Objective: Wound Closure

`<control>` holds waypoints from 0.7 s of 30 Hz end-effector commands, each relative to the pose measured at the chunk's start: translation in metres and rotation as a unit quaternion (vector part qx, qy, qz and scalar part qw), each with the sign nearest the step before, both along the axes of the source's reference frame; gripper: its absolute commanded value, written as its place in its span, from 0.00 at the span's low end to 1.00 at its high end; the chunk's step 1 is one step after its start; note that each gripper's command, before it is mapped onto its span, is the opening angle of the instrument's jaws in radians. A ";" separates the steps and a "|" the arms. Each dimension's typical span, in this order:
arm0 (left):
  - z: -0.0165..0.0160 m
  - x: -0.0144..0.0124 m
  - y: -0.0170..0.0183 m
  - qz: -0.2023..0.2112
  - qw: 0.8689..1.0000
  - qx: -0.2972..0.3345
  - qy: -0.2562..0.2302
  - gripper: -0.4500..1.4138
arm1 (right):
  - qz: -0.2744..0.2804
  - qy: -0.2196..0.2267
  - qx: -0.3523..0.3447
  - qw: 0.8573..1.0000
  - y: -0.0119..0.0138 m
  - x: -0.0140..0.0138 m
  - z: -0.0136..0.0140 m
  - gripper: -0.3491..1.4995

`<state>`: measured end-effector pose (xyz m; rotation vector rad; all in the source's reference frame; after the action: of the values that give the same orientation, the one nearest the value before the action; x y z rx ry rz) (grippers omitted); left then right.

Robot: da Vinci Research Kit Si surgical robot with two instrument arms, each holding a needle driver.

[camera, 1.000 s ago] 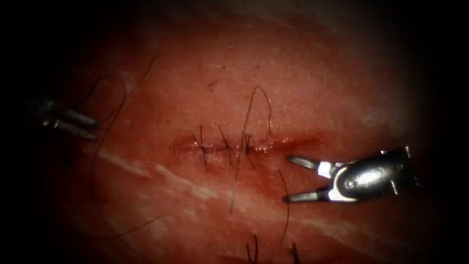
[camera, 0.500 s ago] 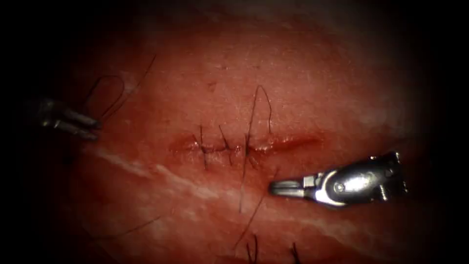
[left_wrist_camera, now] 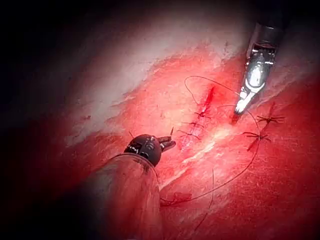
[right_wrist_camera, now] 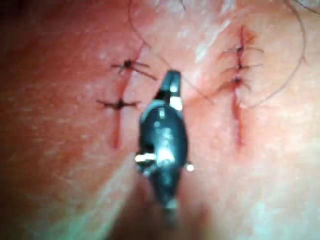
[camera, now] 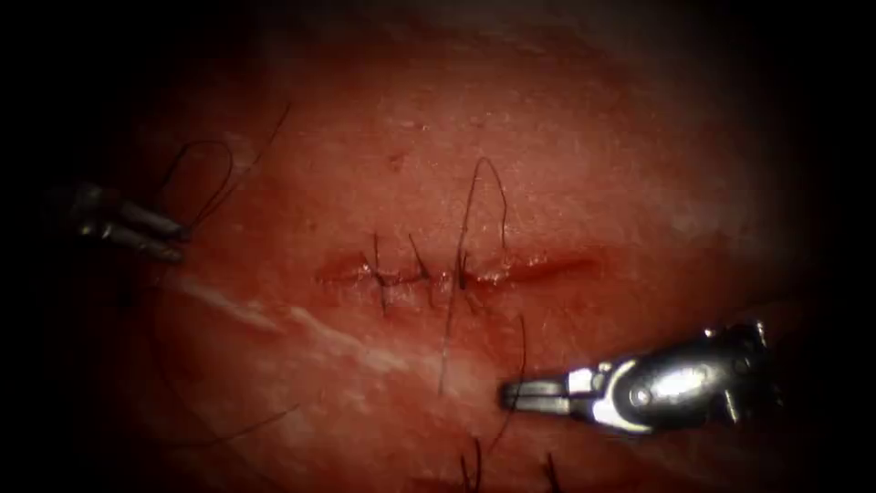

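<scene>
Presently the right tool (camera: pixel 511 394) sits below the cut (camera: pixel 456 271) and a little to its right, jaws closed flat together on a strand of thread (camera: pixel 522 351); the strand crosses the tip and runs up toward the wound. A second ago these jaws stood wide open over that same strand, half a second ago they had come together, and since then the tool has dropped lower, away from the cut. My reading: the grip serves to put tension on the free strand.

From that tip the thread leads to a point just below the cut, to the right of the three stitches (camera: pixel 461 274) across it; a tall loop (camera: pixel 488 196) rises above the wound line.

Far off on the left, the left tool (camera: pixel 173 242) lies against the tissue (camera: pixel 593 164), unmoved across the second. Its jaws look nearly together with thread curling at the tip; whether they pinch it I cannot tell.

No needle can be made out, in the tissue or in either tool. The right edge of the cut remains unstitched.
</scene>
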<state>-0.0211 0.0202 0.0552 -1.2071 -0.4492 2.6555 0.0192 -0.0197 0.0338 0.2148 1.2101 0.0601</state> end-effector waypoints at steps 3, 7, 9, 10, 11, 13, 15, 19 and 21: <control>0.0008 -0.0005 -0.0002 0.001 1.000 0.001 -0.001 0.00 | 0.007 -0.010 -0.002 1.000 -0.0005 -0.0009 0.0017 0.49; 0.0008 -0.0006 -0.0002 0.000 1.000 0.001 -0.001 0.00 | 0.016 -0.021 -0.009 1.000 -0.0004 -0.0021 0.0029 0.56; 0.0008 -0.0006 -0.0002 0.000 1.000 0.001 -0.001 0.00 | 0.018 -0.023 -0.009 1.000 -0.0003 -0.0022 0.0032 0.56; 0.0008 -0.0006 -0.0002 0.000 1.000 0.001 -0.001 0.00 | 0.019 -0.024 -0.009 0.999 -0.0001 -0.0022 0.0033 0.56; 0.0008 -0.0006 -0.0002 0.000 1.000 0.001 -0.001 0.00 | 0.020 -0.025 -0.009 0.999 0.0000 -0.0021 0.0034 0.56; 0.0008 -0.0006 -0.0002 0.000 1.000 0.001 -0.001 0.00 | 0.022 -0.026 -0.009 0.999 0.0002 -0.0018 0.0036 0.56; 0.0008 -0.0006 -0.0002 0.000 1.000 0.001 -0.001 0.00 | 0.024 -0.029 -0.009 0.999 0.0004 -0.0010 0.0037 0.56; 0.0008 -0.0006 -0.0002 0.000 1.000 0.001 -0.001 0.00 | 0.027 -0.031 -0.011 0.999 0.0005 0.0004 0.0038 0.57; 0.0008 -0.0006 -0.0002 0.000 1.000 0.001 -0.001 0.00 | 0.027 -0.029 -0.010 0.999 0.0005 0.0011 0.0039 0.57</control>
<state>-0.0211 0.0202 0.0552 -1.2067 -0.4490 2.6558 0.0200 -0.0180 0.0373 0.1557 1.1551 0.1013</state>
